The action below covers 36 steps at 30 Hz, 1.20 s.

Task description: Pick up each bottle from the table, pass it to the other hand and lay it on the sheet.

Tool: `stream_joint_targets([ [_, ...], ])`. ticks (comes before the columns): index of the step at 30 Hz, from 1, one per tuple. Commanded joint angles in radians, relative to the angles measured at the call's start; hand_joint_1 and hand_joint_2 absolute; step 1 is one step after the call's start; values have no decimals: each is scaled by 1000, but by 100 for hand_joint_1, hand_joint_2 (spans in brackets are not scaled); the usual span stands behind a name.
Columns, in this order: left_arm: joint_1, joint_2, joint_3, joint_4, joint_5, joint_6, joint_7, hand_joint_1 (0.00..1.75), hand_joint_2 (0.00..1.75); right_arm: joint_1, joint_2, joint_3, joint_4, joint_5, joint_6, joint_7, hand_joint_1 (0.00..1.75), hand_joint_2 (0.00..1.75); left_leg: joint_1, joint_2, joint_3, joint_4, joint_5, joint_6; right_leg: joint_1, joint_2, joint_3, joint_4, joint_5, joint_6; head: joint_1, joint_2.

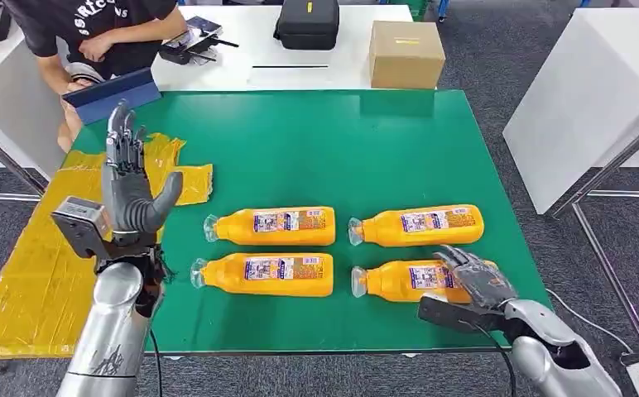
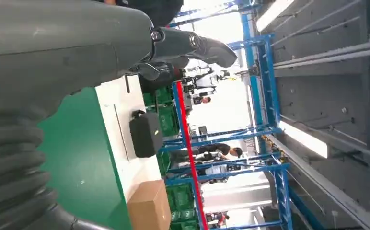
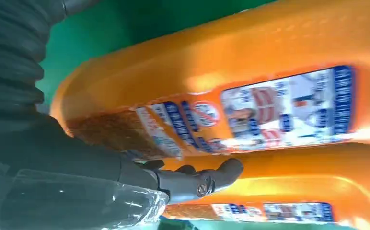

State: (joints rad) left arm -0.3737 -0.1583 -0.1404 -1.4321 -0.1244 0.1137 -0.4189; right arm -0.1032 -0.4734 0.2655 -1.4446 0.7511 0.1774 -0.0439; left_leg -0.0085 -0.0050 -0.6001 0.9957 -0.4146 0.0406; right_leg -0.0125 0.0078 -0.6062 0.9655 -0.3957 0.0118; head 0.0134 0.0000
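Note:
Four orange bottles with clear caps lie on their sides on the green table (image 1: 341, 149): far left (image 1: 271, 225), near left (image 1: 266, 275), far right (image 1: 420, 225), near right (image 1: 399, 281). My right hand (image 1: 475, 281) lies over the base end of the near right bottle (image 3: 221, 72). Its fingers drape across the top, and its thumb (image 3: 197, 179) stretches out beside the bottle without clamping it. The bottle rests on the table. My left hand (image 1: 130, 186) is raised upright with fingers spread and holds nothing, above the edge of the yellow sheet (image 1: 35, 273) at the table's left.
A person (image 1: 93, 33) sits at the far left corner with a blue folder (image 1: 109, 95). Behind the green table, a white table carries a cardboard box (image 1: 405, 54) and a black case (image 1: 306, 23). Another white table (image 1: 589, 99) stands to the right.

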Motion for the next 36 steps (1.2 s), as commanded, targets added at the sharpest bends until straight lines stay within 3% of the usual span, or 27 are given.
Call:
stream_joint_targets([
  [1, -46, 12, 36, 92, 3, -5, 2, 0, 175, -2, 5, -14, 28, 1, 10, 5, 0, 175, 1, -1, 5, -1, -2, -3, 1, -2, 5, -1, -2, -1, 0, 0],
  [20, -56, 1, 47, 167, 24, -19, -14, 0, 175, 49, 31, -57, 52, 68, -17, 0, 0, 175, 1, -2, 5, -2, -1, -3, 1, -2, 6, -2, -2, -1, 0, 0],
  [26, -55, 3, 58, 165, 30, -17, -20, 0, 175, -41, 63, -9, 166, 104, -4, -20, 0, 175, 1, 2, 6, -1, -2, -3, 1, 1, 6, -2, -1, -1, 0, 0],
  [36, -42, -7, 75, 133, 26, -9, -13, 0, 175, -131, 95, 71, 266, 210, -109, -17, 0, 175, 2, 5, 7, -2, -3, -4, 1, 4, 7, -2, -1, -1, 0, 0],
])
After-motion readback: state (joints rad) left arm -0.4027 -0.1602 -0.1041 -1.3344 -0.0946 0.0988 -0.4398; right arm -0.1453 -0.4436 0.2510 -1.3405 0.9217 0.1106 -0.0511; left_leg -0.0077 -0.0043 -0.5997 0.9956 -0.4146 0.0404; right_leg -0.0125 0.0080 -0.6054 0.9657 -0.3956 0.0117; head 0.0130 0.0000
